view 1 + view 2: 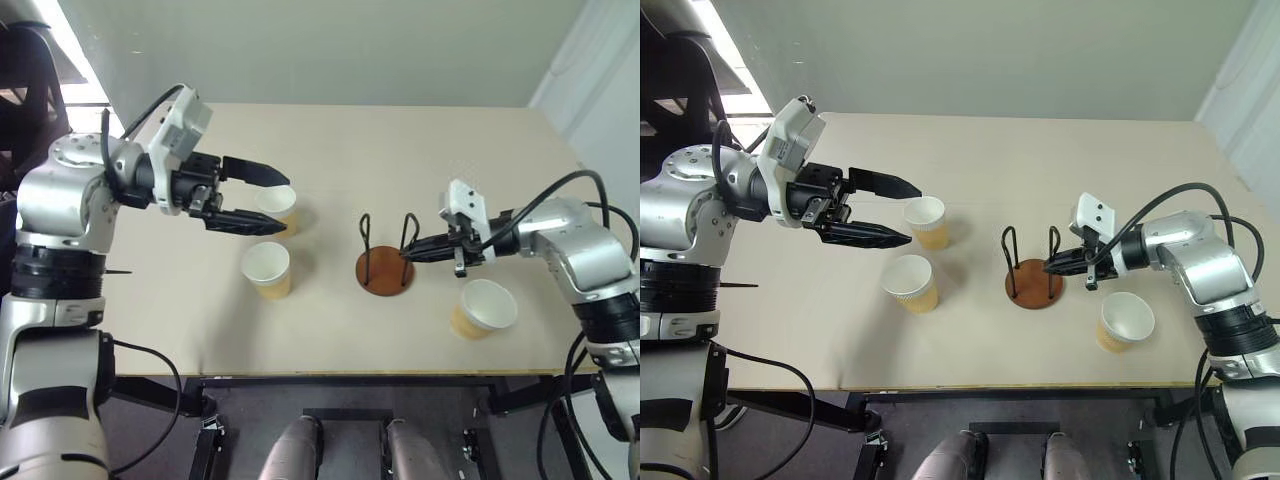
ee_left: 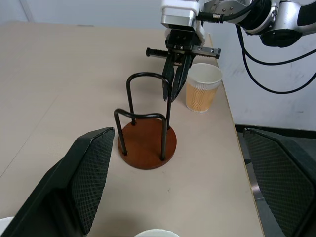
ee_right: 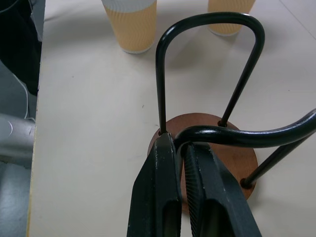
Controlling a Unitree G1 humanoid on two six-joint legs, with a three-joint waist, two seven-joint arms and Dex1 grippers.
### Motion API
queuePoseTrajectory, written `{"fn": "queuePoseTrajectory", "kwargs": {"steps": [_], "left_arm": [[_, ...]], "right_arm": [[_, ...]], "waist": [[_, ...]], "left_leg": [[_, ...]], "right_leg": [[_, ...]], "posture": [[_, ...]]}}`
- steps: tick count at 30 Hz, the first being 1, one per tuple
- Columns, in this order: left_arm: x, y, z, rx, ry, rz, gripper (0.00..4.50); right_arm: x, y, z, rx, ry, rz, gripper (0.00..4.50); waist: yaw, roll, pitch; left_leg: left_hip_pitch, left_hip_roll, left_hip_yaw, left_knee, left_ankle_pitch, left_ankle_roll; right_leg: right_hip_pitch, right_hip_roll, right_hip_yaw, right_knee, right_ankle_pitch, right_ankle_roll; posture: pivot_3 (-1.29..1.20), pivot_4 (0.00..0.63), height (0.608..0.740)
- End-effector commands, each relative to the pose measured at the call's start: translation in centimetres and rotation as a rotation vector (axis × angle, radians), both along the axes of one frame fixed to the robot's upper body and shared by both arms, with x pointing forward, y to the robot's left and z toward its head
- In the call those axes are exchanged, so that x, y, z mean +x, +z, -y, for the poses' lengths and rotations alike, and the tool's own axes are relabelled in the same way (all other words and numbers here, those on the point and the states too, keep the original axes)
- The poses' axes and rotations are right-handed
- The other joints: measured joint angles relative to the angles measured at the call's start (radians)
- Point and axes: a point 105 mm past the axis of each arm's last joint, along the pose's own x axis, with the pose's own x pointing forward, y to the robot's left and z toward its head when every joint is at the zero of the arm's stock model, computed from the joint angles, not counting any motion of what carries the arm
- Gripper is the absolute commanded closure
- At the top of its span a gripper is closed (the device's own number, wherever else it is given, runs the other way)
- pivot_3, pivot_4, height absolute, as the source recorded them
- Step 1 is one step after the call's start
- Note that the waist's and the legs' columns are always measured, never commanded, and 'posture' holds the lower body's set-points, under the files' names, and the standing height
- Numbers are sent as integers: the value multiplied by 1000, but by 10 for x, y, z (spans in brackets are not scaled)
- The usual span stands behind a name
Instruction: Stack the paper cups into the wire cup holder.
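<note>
My left arm reaches in from the left with its wrist bent toward the middle, and my left gripper (image 1: 262,201) hangs above the surface with its two black fingers (image 1: 255,171) spread wide and nothing between them. My right arm comes in from the right, elbow out and forearm angled down toward the middle. My right gripper (image 1: 412,254) has its fingers (image 3: 159,197) pressed nearly together, tips low and pointing left, slightly downward.

Three paper cups (image 1: 926,221) around wire cup holder (image 1: 1033,272) on table (image 1: 1060,160)
</note>
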Motion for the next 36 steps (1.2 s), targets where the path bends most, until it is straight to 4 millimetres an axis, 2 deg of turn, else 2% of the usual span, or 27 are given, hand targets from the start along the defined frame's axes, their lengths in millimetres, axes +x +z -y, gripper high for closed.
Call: {"fn": "queuePoseTrajectory", "kwargs": {"steps": [1,4,10,13,20,22,25,27,29,31,33,36], "left_arm": [[-8,13,1,16,-34,47,0],[-7,14,2,14,-34,48,0],[-7,14,4,7,-39,48,0],[-5,15,6,-5,-38,48,0],[1,22,6,-23,-10,63,0],[0,22,5,-7,-17,72,0],[1,19,4,45,-5,111,0],[6,13,1,114,16,153,0],[21,4,-7,233,81,226,0],[32,-1,-16,332,125,292,0],[48,-4,-31,509,185,408,0],[62,-2,-46,676,218,515,0]], "right_arm": [[7,6,4,-32,-7,53,4443],[14,1,12,-61,-38,41,3716],[14,2,22,-85,-51,37,1673],[13,9,28,-70,-81,38,1673],[22,58,53,85,-263,97,1673],[20,77,55,128,-282,146,1673],[3,113,53,188,-258,251,1673],[-11,126,50,188,-221,300,1673],[-27,137,45,181,-177,332,1673],[-37,141,41,171,-144,348,1673],[-45,143,39,168,-135,344,1673],[-47,143,40,161,-151,338,1673]], "waist": [[1,0,0],[1,0,0],[0,0,0],[0,0,0],[0,0,0],[0,0,0],[0,0,0],[1,0,0],[3,0,0],[2,0,0],[1,0,0],[1,0,0]], "left_leg": [[0,0,0,0,0,0],[0,0,0,0,0,0],[0,1,0,0,0,0],[0,1,0,0,0,0],[0,1,0,0,0,0],[0,1,0,0,0,-1],[0,1,0,-1,0,-1],[0,1,0,-1,0,-1],[-1,1,0,-1,-1,-1],[-1,1,0,-1,-1,-1],[-1,1,0,-1,-1,-1],[-1,1,0,-1,-1,-1]], "right_leg": [[0,0,0,0,0,0],[0,0,0,0,0,-1],[0,0,0,0,0,-1],[0,0,0,0,0,-1],[0,0,0,0,0,-1],[0,0,0,0,0,-2],[0,0,0,0,0,-2],[-1,1,0,0,-1,-2],[-1,1,-1,0,-2,-2],[-1,1,-1,0,-2,-3],[-1,1,0,0,-2,-3],[-1,1,0,0,-2,-3]], "posture": [[0,150,740],[0,150,740],[0,150,740],[0,150,740],[0,150,740],[0,150,740],[0,150,740],[0,150,740],[0,150,740],[0,150,740],[0,150,740],[0,150,740]]}}
